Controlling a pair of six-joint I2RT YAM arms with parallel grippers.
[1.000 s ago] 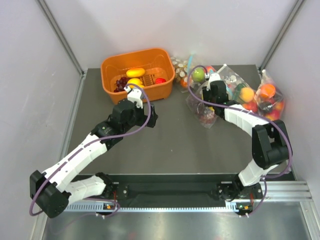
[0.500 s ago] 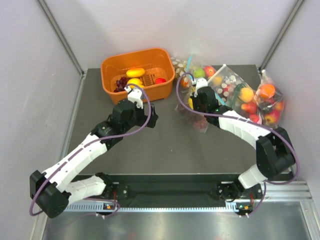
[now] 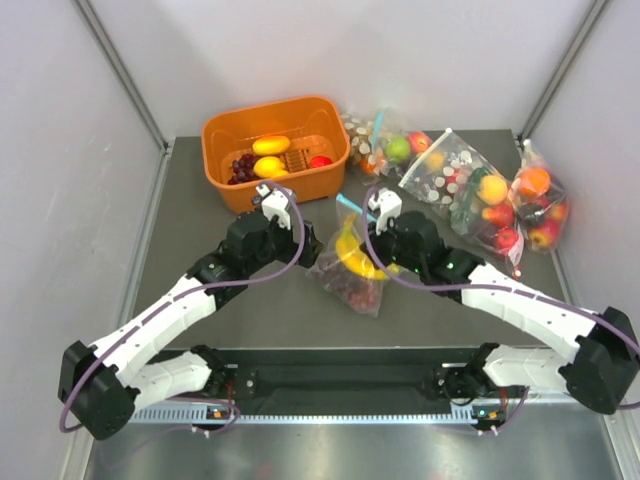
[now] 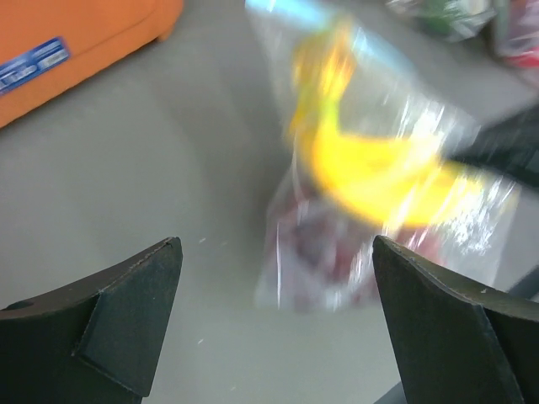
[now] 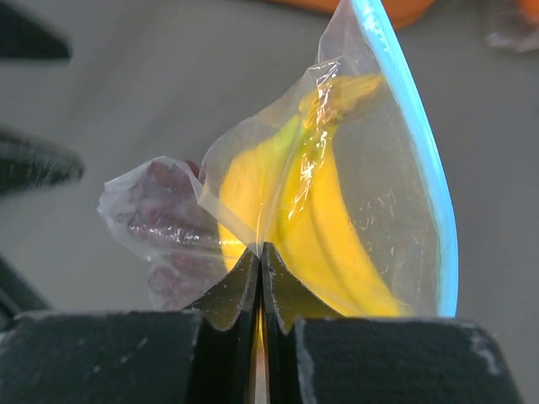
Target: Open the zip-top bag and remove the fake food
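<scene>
Above the grey bench's middle hangs the zip-top bag (image 3: 352,268), bananas (image 5: 320,227) and grapes (image 5: 160,210) inside. Your right pincer (image 5: 261,252) is pinching the plastic; the left pincer (image 4: 276,244) is spread, facing it. Opening is in hand: next, take the teal zip strip's (image 5: 431,177) other side.

The left wrist view blurs the bag (image 4: 396,101) and bananas (image 4: 379,172); the grapes (image 4: 320,252) are a dim reddish smear. The orange basket (image 4: 76,42) runs off that view's top edge.

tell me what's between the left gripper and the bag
Just bare table; nothing else sits between the left gripper and the bag, clearest in the left wrist view.
</scene>
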